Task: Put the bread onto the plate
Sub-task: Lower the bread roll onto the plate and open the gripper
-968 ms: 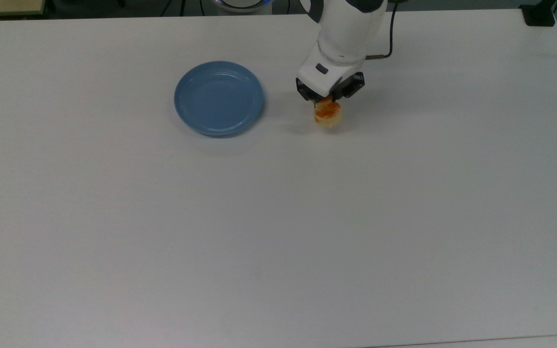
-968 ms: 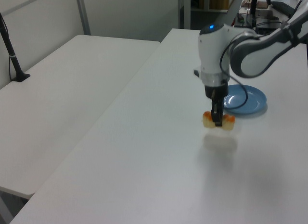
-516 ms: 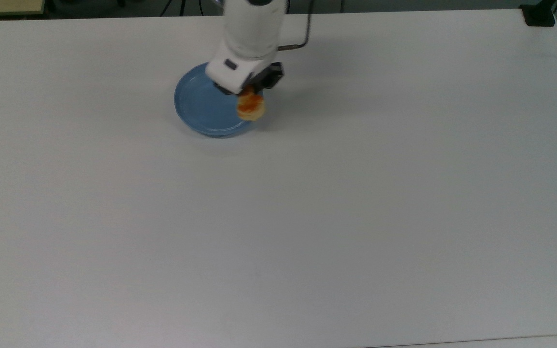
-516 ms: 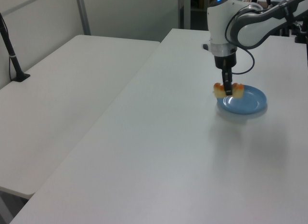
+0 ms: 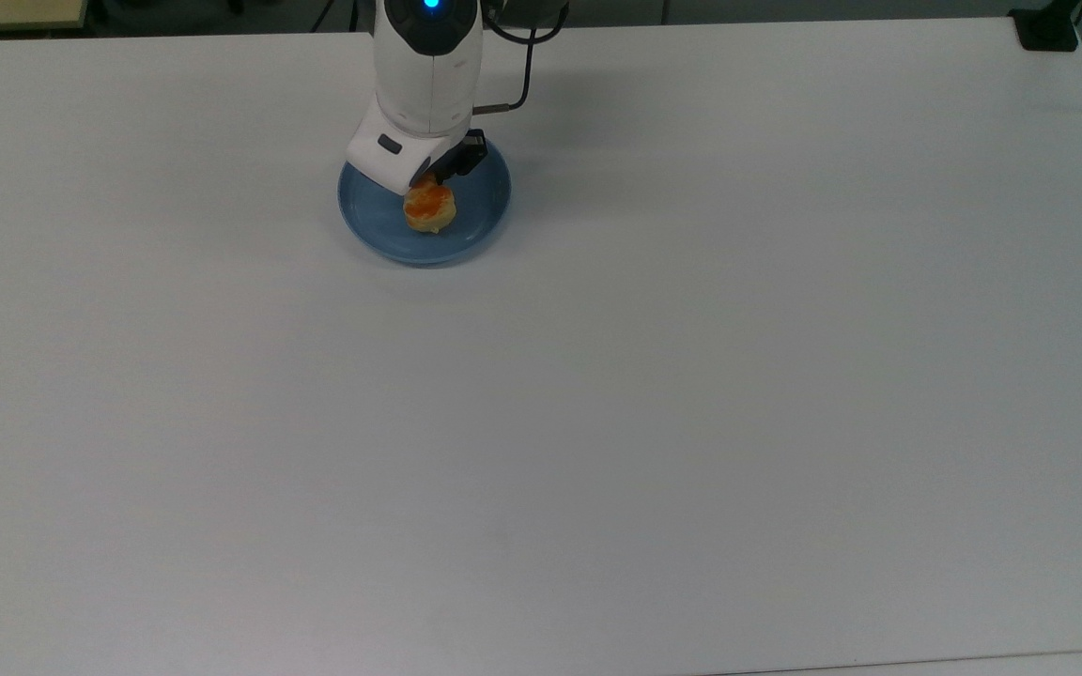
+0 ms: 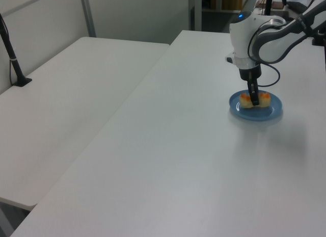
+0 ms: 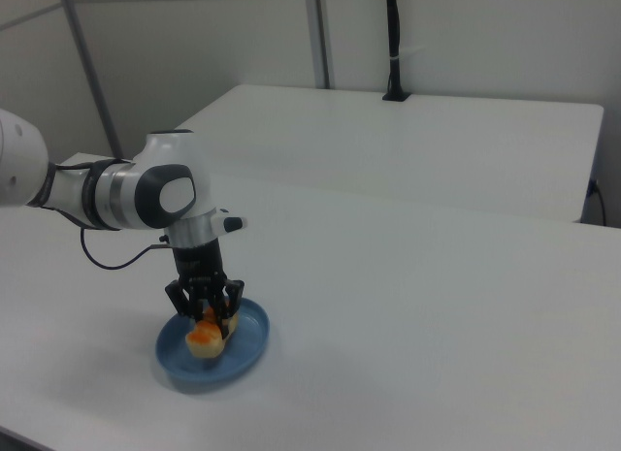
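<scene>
The pale-yellow bread (image 5: pixel 429 208) with its orange-brown top sits low over the middle of the round blue plate (image 5: pixel 485 202), at or just above its surface. My gripper (image 5: pixel 425 191) is opening around the bread from above, fingers pointing straight down. In the left view the bread (image 6: pixel 248 100) shows on both sides of the dark fingers (image 6: pixel 253 96), inside the plate (image 6: pixel 273 109). In the right view the gripper (image 7: pixel 208 316) is around the bread (image 7: pixel 206 338) within the plate's rim (image 7: pixel 254 342).
The plate stands on a wide white table (image 5: pixel 597 394). A second white table (image 6: pixel 66 99) adjoins it on the left view's left. A black post (image 6: pixel 14 63) stands there, and a black mount (image 5: pixel 1048 28) sits at the top view's far right corner.
The arm carried the bread toward the top view's left, from the bare table past the plate's rim to over its middle, and lowered it.
</scene>
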Controlling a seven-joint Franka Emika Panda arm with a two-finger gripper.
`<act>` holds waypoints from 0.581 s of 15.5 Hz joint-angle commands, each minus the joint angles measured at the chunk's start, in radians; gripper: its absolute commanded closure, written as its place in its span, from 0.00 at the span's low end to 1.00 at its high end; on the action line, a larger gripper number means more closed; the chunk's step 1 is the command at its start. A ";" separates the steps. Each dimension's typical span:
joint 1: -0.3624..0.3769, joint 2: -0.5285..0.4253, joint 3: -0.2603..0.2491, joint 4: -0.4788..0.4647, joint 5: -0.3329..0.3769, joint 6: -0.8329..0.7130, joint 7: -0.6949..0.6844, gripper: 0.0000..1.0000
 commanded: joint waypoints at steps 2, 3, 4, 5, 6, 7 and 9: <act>-0.002 -0.043 0.005 -0.034 -0.015 0.011 0.005 0.00; -0.002 -0.044 0.005 -0.031 -0.015 0.003 0.006 0.00; -0.002 -0.055 0.005 -0.024 -0.015 -0.009 0.006 0.00; -0.003 -0.063 0.005 -0.018 -0.011 -0.021 0.006 0.00; -0.002 -0.063 0.005 0.002 -0.006 -0.046 0.006 0.00; 0.000 -0.064 0.005 0.028 -0.001 -0.083 0.008 0.00; 0.010 -0.075 0.005 0.139 0.024 -0.202 0.020 0.00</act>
